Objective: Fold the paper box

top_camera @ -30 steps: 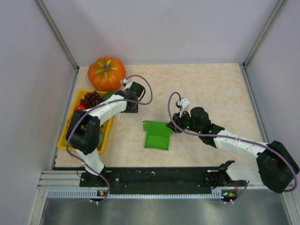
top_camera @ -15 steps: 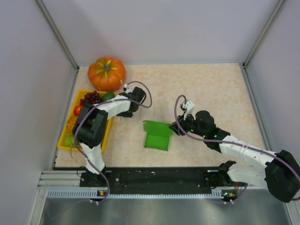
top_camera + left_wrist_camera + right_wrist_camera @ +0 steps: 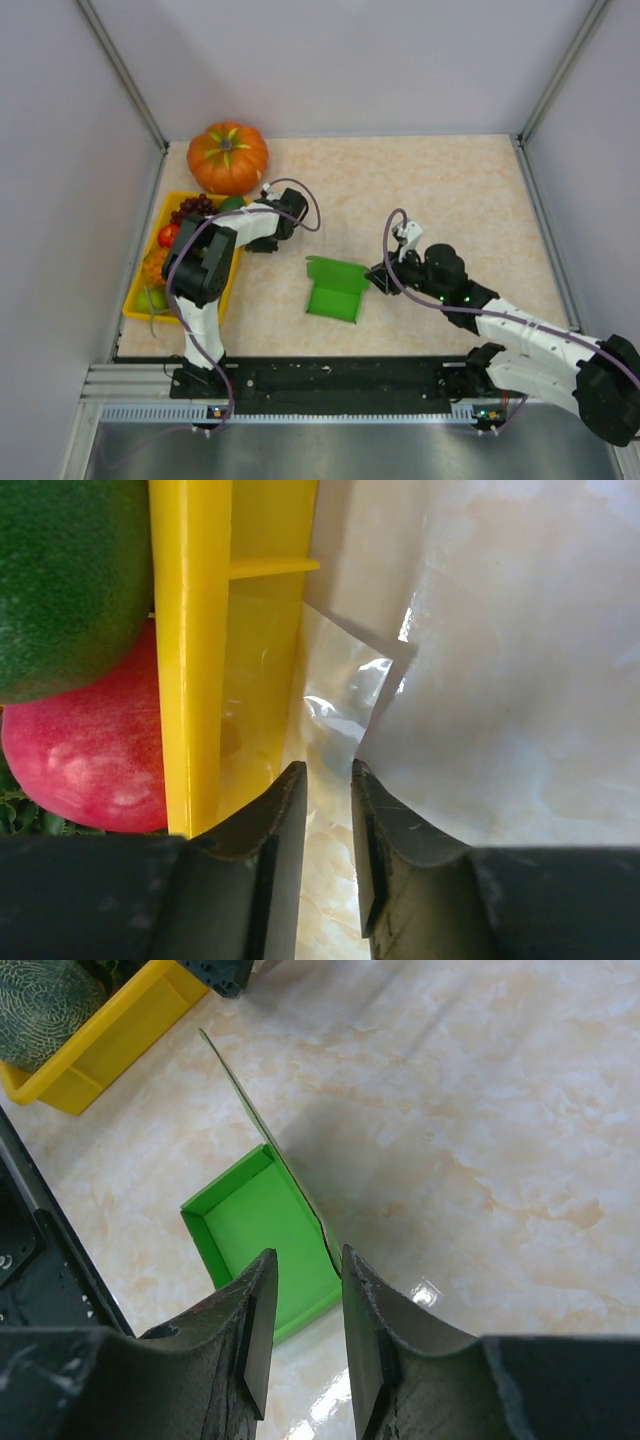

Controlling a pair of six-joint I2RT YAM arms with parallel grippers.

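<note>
The paper box (image 3: 335,290) is a bright green card tray lying mid-table, with one flap standing up along its far side. In the right wrist view the paper box (image 3: 262,1222) shows low walls and a tall flap. My right gripper (image 3: 378,277) sits at the box's right edge. Seen from the wrist, the right gripper (image 3: 306,1258) is open, and the bottom end of the flap rises in the gap between its fingertips. My left gripper (image 3: 259,242) is well away from the box, beside the yellow tray. The left gripper (image 3: 327,769) has a narrow gap with a piece of clear plastic in it.
A yellow tray (image 3: 134,306) of fruit lies along the left side; its wall (image 3: 190,630) is close to my left fingers. A red fruit (image 3: 90,750) and a green fruit (image 3: 60,580) lie in it. An orange pumpkin (image 3: 228,157) stands behind the tray.
The left arm has folded back toward the tray and its jaws have narrowed. The right arm has shifted slightly right. The box has turned slightly.
</note>
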